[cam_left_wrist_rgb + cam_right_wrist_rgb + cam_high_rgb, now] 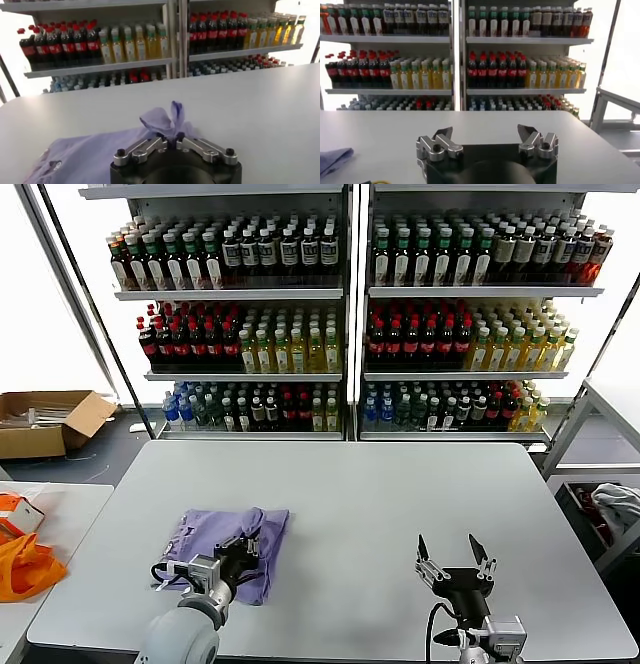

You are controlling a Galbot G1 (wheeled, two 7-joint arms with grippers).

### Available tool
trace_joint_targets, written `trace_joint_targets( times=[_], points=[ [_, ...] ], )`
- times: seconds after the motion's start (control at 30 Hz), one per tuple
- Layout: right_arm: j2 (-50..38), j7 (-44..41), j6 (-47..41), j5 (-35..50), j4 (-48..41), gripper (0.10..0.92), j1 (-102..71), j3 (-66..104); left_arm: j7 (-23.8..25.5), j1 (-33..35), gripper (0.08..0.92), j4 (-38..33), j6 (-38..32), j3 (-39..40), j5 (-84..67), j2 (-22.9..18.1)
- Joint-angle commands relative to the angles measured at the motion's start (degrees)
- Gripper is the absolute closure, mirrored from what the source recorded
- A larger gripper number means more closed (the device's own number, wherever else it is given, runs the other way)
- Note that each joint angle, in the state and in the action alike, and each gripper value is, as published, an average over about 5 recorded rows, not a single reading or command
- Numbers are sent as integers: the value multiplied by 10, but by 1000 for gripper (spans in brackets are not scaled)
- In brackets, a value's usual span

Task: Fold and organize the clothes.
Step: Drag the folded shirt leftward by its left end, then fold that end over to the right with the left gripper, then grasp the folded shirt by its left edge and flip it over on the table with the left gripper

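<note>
At the table's near edge, the right gripper (pixel 455 556) hovers over bare tabletop, its fingers spread wide with nothing between them. To its left, the left gripper (pixel 243 546) is held just above the lavender T-shirt (pixel 205 536), fingertips nearly together, pinching a raised tuft of fabric (the left wrist view shows the cloth puckering up between the tips). The shirt lies folded on the white table (pixel 380 484), left of centre. An orange bag (pixel 22 564) rests on a side table, far left. Beyond stand shelves of bottles (pixel 340 314).
</note>
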Motion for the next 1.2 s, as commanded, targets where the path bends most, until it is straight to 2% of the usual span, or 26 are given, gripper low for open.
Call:
trace_joint_targets(
  times=[0.03,0.23,0.47,0.67,0.83,1.07,1.2],
  points=[
    [3,-1,3,-7,6,203,-10,-2,0,4,766,17,-25,26,-10,-14],
    [0,-2,4,-5,2,203,-6,-4,-3,29,593,-11,-31,34,-82,-28],
    [-11,-4,-2,2,-1,203,10,-6,-1,53,393,-114,-32,9,-233,-37],
    [-20,-7,1,7,-5,203,14,-14,-15,64,226,-165,-44,-49,-203,-17],
    [-30,-6,1,13,-20,203,27,-20,-7,82,179,-133,-66,-123,-1,13],
    [-33,-6,3,22,-57,203,58,-40,2,93,177,-75,-80,-178,12,31],
    [-35,-6,2,28,-70,203,72,-44,31,91,177,-43,-80,-181,16,33]
  ],
)
